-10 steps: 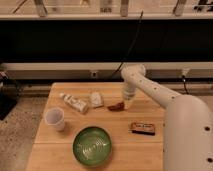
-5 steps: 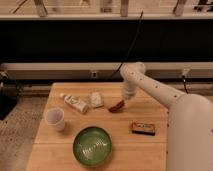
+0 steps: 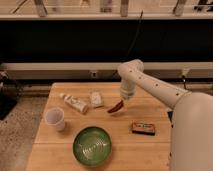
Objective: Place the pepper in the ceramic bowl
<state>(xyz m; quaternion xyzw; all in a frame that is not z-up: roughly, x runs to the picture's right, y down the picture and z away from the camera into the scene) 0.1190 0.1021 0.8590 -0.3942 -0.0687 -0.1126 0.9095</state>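
The pepper [image 3: 116, 107], small, dark red and slim, hangs tilted just above the wooden table [image 3: 150, 107], a little right of its middle. My gripper [image 3: 122, 101] reaches down from the white arm and is shut on the pepper's upper right end. The ceramic bowl [image 3: 92, 146], round, glossy green with pale marks inside, sits at the table's front, below and left of the pepper. It holds nothing.
A white translucent cup [image 3: 55, 119] stands at the left. A pale bottle [image 3: 75, 103] and a small white packet [image 3: 95, 99] lie at the back left. A flat brown-orange packet [image 3: 143, 128] lies at the right. My white arm covers the right edge.
The pepper lay flat on the table under the gripper. Now its right end is raised and it hangs tilted, and the arm has risen slightly.
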